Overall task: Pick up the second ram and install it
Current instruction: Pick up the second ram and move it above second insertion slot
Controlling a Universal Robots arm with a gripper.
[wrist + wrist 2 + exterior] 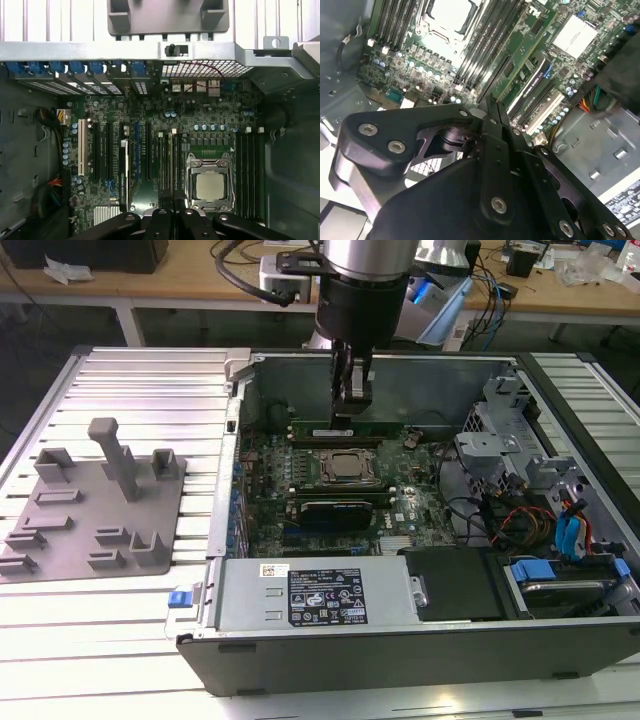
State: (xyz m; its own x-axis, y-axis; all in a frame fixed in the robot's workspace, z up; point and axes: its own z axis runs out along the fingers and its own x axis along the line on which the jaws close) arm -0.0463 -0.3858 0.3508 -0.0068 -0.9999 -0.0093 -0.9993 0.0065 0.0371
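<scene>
The second ram (312, 430), a thin green stick, is held in the air above the board of the open computer case. My gripper (347, 418) reaches straight down into the case, and its shut fingertips meet the stick's top edge near its middle. In both wrist views the gripper (489, 100) (172, 202) has its black fingers pressed together over the memory slots beside the processor (210, 186). The tips pinch the stick.
A wider black card (335, 510) lies in front of the processor. The grey fixture plate (95, 505) with upright posts sits at the exterior view's left, outside the case. The power supply (315, 595) and drive cage (500, 440) bound the board.
</scene>
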